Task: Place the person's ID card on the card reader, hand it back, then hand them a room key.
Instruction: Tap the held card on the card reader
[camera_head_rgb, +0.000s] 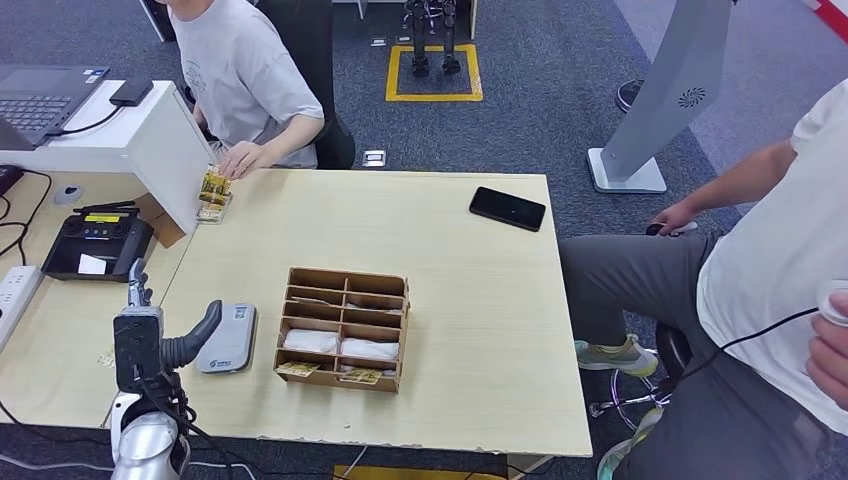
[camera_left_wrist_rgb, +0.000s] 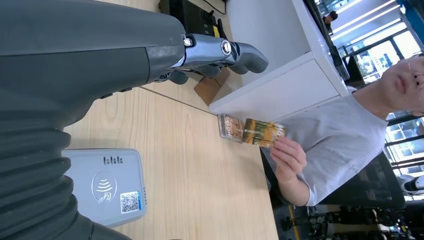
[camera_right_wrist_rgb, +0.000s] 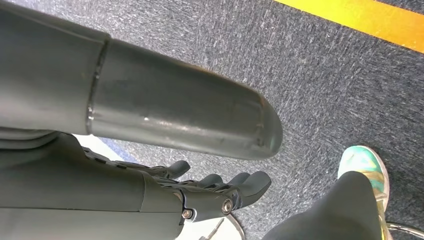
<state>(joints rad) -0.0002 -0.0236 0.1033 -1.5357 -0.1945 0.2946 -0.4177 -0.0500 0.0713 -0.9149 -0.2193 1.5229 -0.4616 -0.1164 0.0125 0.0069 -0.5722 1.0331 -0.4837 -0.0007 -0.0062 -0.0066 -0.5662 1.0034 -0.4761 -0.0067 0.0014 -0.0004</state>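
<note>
— Card (camera_head_rgb: 214, 186) first: where does it sit?
— Far from the reader (camera_head_rgb: 227, 339), at the table's (camera_head_rgb: 470, 300) back edge, pinched in the seated person's hand (camera_head_rgb: 240, 158).
— And the left hand (camera_head_rgb: 150, 345)?
— Raised just beside the reader, fingers loose, grasping nothing.
— Right hand (camera_right_wrist_rgb: 210, 192)?
— Hanging over carpet, fingers lightly curled, holding nothing.
— Room keys?
— Yellow cards in the wooden box (camera_head_rgb: 342, 328), right beside the reader.

The reader (camera_head_rgb: 228, 339) is lying on the table (camera_head_rgb: 470, 300), just left of the rack (camera_head_rgb: 343, 328). A phone (camera_head_rgb: 507, 208) is lying at the far right, and a person's hand (camera_head_rgb: 240, 158) is holding a card (camera_head_rgb: 213, 184) at the far left edge.
</note>
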